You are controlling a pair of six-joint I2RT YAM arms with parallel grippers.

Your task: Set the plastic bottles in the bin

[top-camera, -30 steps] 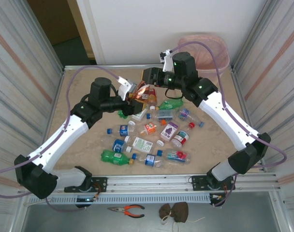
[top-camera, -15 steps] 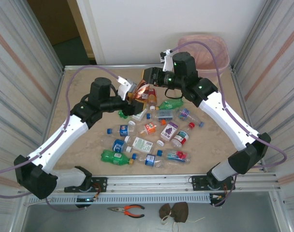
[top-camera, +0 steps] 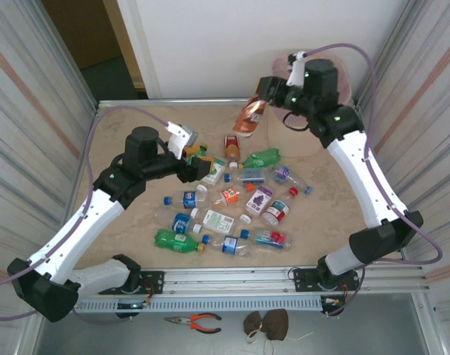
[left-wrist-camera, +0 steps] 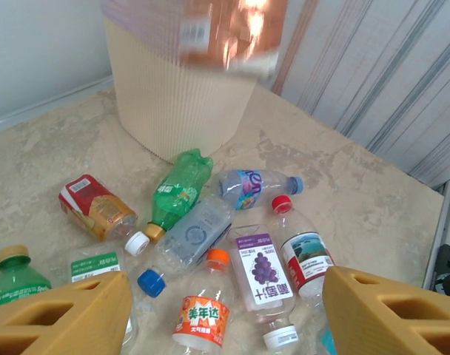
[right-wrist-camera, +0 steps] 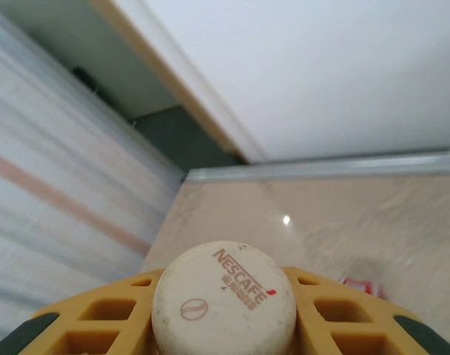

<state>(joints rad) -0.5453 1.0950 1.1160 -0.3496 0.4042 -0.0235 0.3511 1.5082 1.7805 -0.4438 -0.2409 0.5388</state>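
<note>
From above, the right gripper (top-camera: 263, 95) is up high near the back of the sandy stone table (top-camera: 129, 122). It is squeezed tight on the top of a small brown plastic bottle (top-camera: 250, 117), which hangs down in the air. The tall cream-pink plastic bin with a pink bag inside (top-camera: 342, 83) stands just behind that arm, to the right of the hanging bottle. The left gripper (top-camera: 200, 159) is high above the left side of the pile of little plastic bottles (top-camera: 232, 207) that lie on the table. Orange-handled pliers (top-camera: 195, 320) lie on the grey ledge in front.

From the left wrist, the left gripper (left-wrist-camera: 225, 314) has its two yellow fingers (left-wrist-camera: 62, 314) wide apart with nothing in them. Under them lie a clear bottle with an orange cap (left-wrist-camera: 201, 314) and a clear bottle with a purple grape label (left-wrist-camera: 258, 270). Farther off, a green bottle (left-wrist-camera: 179, 186) and a red-label bottle (left-wrist-camera: 94, 207) lie near the ribbed side of the bin (left-wrist-camera: 173, 103). The brown bottle (left-wrist-camera: 232, 29) is a blur at the top.

From the right wrist, the bottle's round white cap (right-wrist-camera: 210, 314), with red letters on it, sits tight in the right gripper (right-wrist-camera: 223, 296), between its yellow fingers (right-wrist-camera: 99, 329)
</note>
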